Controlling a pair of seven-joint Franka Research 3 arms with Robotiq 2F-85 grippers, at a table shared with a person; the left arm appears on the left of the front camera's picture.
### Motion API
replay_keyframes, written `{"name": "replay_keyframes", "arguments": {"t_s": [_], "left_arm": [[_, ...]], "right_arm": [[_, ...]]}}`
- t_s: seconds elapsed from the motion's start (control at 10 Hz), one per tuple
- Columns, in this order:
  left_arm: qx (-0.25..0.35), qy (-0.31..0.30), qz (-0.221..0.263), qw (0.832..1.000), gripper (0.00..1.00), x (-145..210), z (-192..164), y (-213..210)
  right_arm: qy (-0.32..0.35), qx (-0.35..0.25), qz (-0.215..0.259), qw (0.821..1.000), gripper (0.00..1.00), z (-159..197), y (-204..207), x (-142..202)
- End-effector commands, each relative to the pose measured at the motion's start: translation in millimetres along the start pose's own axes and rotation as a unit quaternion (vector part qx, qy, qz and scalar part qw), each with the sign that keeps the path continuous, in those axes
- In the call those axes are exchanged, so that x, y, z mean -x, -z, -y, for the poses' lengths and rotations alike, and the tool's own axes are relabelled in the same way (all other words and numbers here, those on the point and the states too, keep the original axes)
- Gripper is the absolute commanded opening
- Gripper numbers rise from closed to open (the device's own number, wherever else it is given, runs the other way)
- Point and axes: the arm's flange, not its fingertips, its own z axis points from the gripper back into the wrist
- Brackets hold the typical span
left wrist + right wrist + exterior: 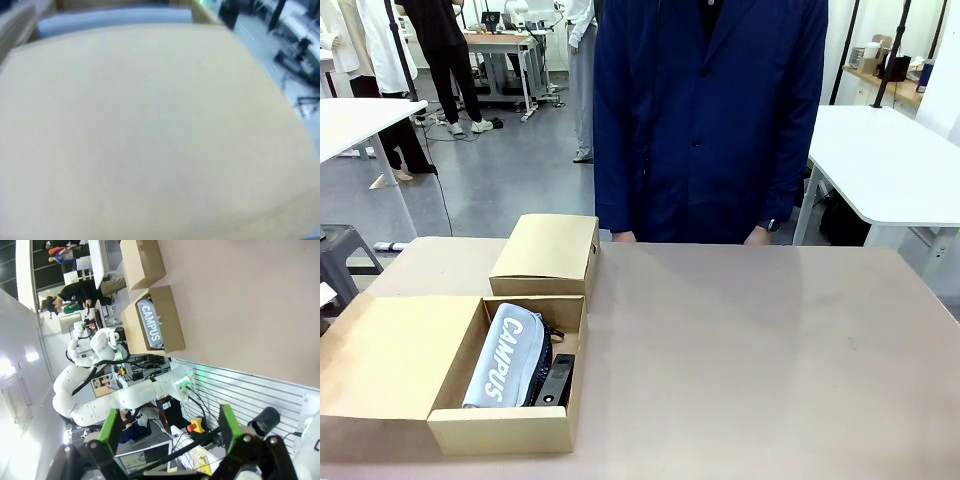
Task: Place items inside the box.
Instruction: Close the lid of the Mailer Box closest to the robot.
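— Where's the CAMPUS pouch [508, 356]?
— Inside the open box [506, 428], a black item touching its side.
— Your fingers?
— My right gripper [167, 434] is spread wide, holding nothing; my left, I cannot tell.

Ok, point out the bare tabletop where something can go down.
Free: the table, from the open box rightward and toward the person. Crowded: the left side, with the closed box and the CAMPUS pouch filling the open one.
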Motion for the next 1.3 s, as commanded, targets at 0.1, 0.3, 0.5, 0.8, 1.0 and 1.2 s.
{"name": "replay_keyframes", "arguments": {"t_s": [0.1,0.3,0.5,0.8,1.0,1.2], "left_arm": [[-0.061,0.066,0.078,0.993,1.00,-0.7,16.7,-9.1],[-0.080,0.107,0.121,0.984,1.00,-37.4,28.4,-17.7],[-0.082,0.137,0.141,0.977,1.00,-80.7,34.6,-11.7],[-0.093,0.159,0.124,0.975,1.00,-129.6,25.5,34.1],[-0.083,0.133,0.097,0.983,1.00,-142.1,8.3,85.1],[-0.072,0.122,0.096,0.985,1.00,-152.9,2.6,130.3]], "right_arm": [[-0.012,-0.008,0.000,1.000,1.00,-1.4,-2.5,-1.2],[-0.012,-0.008,0.000,1.000,1.00,-1.4,-2.5,-1.2],[-0.012,-0.008,0.000,1.000,1.00,-1.4,-2.5,-1.2],[-0.012,-0.008,0.000,1.000,1.00,-1.4,-2.5,-1.2],[-0.012,-0.008,0.000,1.000,1.00,-1.4,-2.5,-1.2],[-0.012,-0.008,0.000,1.000,1.00,-1.4,-2.5,-1.2]]}}
